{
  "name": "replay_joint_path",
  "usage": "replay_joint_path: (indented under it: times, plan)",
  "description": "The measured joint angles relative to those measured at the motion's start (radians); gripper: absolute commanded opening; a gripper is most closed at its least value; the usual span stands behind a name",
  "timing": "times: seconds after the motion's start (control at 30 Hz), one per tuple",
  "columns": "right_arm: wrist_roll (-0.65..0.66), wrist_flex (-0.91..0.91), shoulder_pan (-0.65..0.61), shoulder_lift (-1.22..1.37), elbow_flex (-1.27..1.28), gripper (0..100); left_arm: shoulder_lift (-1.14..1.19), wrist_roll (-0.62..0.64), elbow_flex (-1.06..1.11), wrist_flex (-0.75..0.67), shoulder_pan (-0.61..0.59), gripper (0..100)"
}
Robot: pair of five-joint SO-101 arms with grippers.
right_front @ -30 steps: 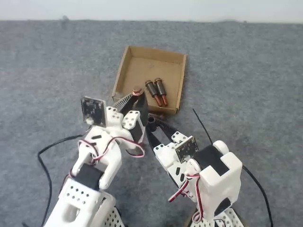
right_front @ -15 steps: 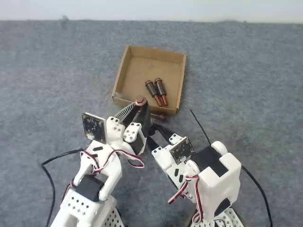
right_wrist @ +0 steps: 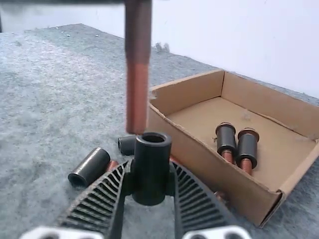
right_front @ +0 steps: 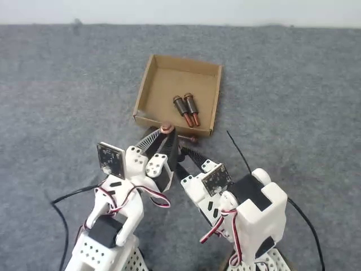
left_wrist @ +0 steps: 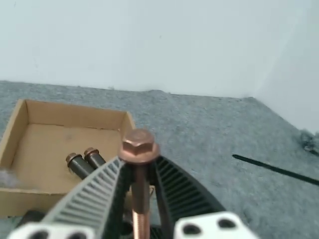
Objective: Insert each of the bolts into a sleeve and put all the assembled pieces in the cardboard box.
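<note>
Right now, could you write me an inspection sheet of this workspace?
Surface: grey mat, flat.
Job's things: cardboard box holds two assembled pieces; two loose sleeves lie on the mat outside it.
Clutter: nothing seen.
Pincers: left pincer shut on upright bolt; right pincer shut on upright held sleeve, bolt tip at its mouth, not inserted.
Cables: black cable on the mat near the right arm.
Surroundings: pale wall behind.

Two assembled pieces (right_wrist: 226, 138) (right_wrist: 247, 144); three sleeves (right_wrist: 149, 169) (right_wrist: 89, 168) (right_wrist: 126, 145); one held bolt (left_wrist: 140, 147); one cardboard box (right_wrist: 194, 144)
</note>
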Motion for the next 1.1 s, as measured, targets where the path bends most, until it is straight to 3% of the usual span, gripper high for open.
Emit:
replay_joint_path:
  times: [0.43,0.7,1.1]
  plan:
    - [0.0,-0.002,0.005,0.0,0.0,0.6,-0.012,-0.041,0.038,0.0,0.0,1]
    - [0.005,-0.002,0.005,0.0,0.0,0.6,-0.012,-0.041,0.038,-0.087,-0.055,1]
    - [0.005,-0.002,0.005,0.0,0.0,0.6,-0.011,-0.041,0.038,-0.146,-0.048,1]
